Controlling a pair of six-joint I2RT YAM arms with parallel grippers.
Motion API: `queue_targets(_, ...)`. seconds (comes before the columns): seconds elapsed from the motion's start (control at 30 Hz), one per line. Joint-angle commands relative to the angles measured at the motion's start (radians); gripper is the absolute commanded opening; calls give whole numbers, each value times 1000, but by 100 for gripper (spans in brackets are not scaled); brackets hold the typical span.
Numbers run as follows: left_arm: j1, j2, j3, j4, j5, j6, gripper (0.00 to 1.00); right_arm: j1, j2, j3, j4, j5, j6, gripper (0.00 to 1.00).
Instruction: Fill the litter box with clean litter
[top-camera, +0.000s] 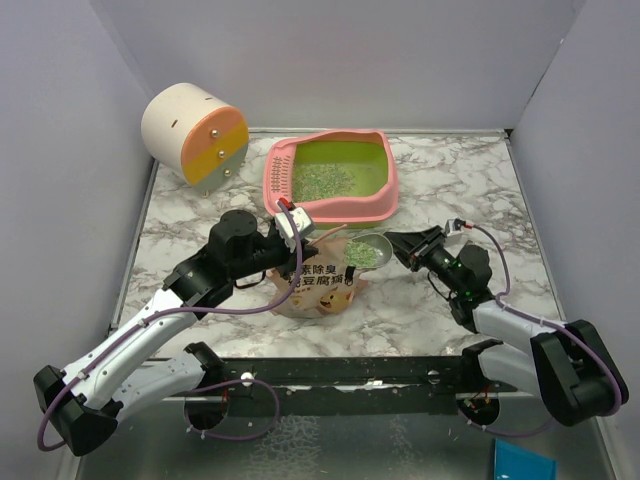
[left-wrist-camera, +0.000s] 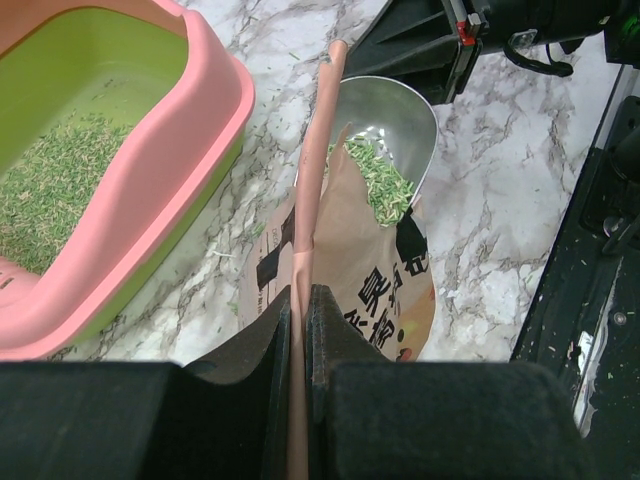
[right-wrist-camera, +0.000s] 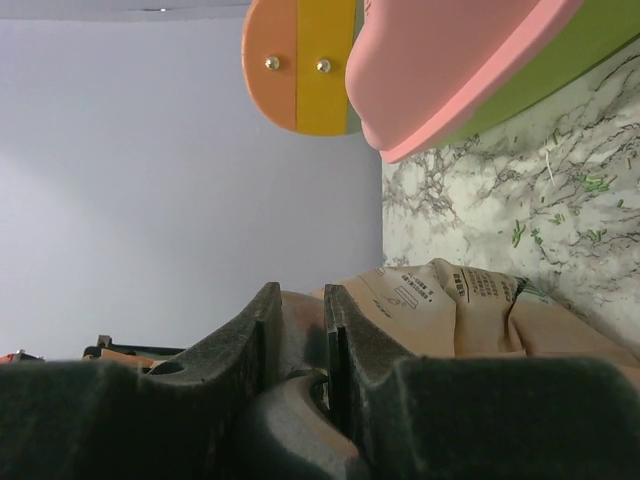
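From above, my left end effector (top-camera: 298, 226) sits at the top of the beige pouch (top-camera: 322, 288). The pouch stands on the marble desk (top-camera: 460, 190) just in front of the litter box (top-camera: 355, 208). Only my left wrist view shows the grip itself: both fingers are pressed flat on the pouch's thin upper edge. That same view looks into the grey scoop (left-wrist-camera: 392, 125), whose bowl sits at the pouch mouth with a small heap of clean litter (left-wrist-camera: 378, 185) in it, my right arm dark just behind. My right end effector (top-camera: 396, 244) meets the scoop's near end in the overhead view. From my right wrist it is closed around a rounded dark piece, which I take to be the handle; the bowl is hidden there behind my own fingers (right-wrist-camera: 350, 330). More litter lies on the green floor of the box, gathered toward the slotted pink end, as the overhead and left wrist views show. Both wrist views show stray granules (right-wrist-camera: 520, 235) on the desk beside the pouch. The cream-and-orange cylinder (top-camera: 195, 133) stands at the far left, apart from the box.
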Motion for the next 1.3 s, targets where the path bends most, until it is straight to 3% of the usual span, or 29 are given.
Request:
queue_targets(0.0, 5, -32, 9, 36, -20, -8, 0, -10, 6, -29, 72, 54, 25, 1)
queue_targets(0.53, 5, -41, 8, 33, -19, -7, 0, -10, 45, -59, 129, 101, 83, 1)
queue_targets(0.87, 5, -43, 6, 33, -24, -9, 0, -13, -54, 21, -30, 145, 66, 1)
queue_targets(1.27, 5, -51, -9, 58, -44, -10, 0, -43, -19, 141, -72, 123, 49, 1)
